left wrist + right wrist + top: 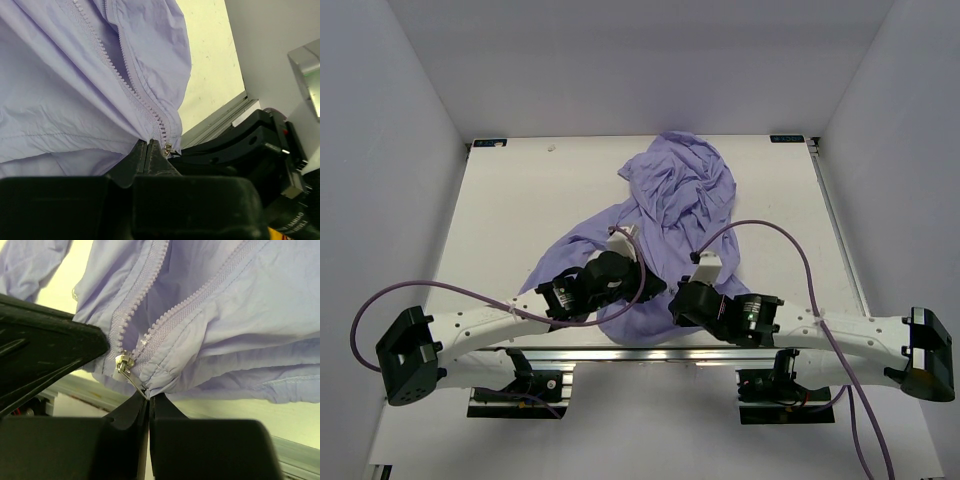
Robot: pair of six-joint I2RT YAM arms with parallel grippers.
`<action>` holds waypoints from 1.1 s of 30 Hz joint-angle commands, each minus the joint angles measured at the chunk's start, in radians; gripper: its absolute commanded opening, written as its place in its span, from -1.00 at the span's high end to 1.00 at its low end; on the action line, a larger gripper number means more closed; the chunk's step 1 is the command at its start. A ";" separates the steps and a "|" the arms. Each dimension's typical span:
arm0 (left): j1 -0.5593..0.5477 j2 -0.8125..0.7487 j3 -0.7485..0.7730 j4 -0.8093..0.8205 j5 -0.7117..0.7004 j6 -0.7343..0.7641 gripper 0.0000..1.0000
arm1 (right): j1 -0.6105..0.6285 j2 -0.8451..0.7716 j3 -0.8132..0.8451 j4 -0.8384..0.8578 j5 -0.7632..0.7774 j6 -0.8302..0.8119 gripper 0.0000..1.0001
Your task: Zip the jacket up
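Jacket [680,210]: lavender, thin and crumpled. It lies mid-desk, with its bulk toward the far side and its hem at the near edge, between my two arms.
Zipper [131,86]: two rows of matching lavender teeth, joined only at the foot and parting above it.
Slider [123,363]: small and metal, sitting low at the hem, so by my estimate nearly the whole run is unzipped.
Pull tab [136,384]: a thin metal strip slanting down from the slider to my right fingertips.
Right gripper [148,401]: jaws pressed together with no gap, pinching the hem where the tab ends. I cannot tell whether the tab itself is caught.
Left gripper [149,150]: jaws closed to a slit on the hem fabric just beside the foot of the zipper, close against my right gripper.
Desk [520,200]: pale and flat, carrying the jacket.
Risk, slip: if I hold cloth and not the tab, pulling would drag the hem and leave the slider put.
Risk, jam: slack thin fabric beside the teeth could feed into the slider.
Risk, anchor: if my left pinch gives, the whole jacket slides.
Risk, collision: my grippers sit nearly touching.
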 commanded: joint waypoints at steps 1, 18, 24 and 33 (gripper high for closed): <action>-0.002 -0.031 0.014 -0.033 -0.021 0.034 1.00 | -0.001 -0.021 0.063 -0.118 -0.021 -0.033 1.00; -0.024 -0.038 0.019 0.021 0.071 0.170 1.00 | -0.152 0.032 0.133 -0.197 -0.199 -0.401 1.00; -0.028 -0.045 0.017 0.020 0.074 0.193 1.00 | -0.217 0.151 0.156 -0.137 -0.469 -0.584 1.00; -0.030 -0.035 0.013 0.007 0.042 0.196 1.00 | -0.218 0.142 0.139 -0.048 -0.639 -0.685 0.67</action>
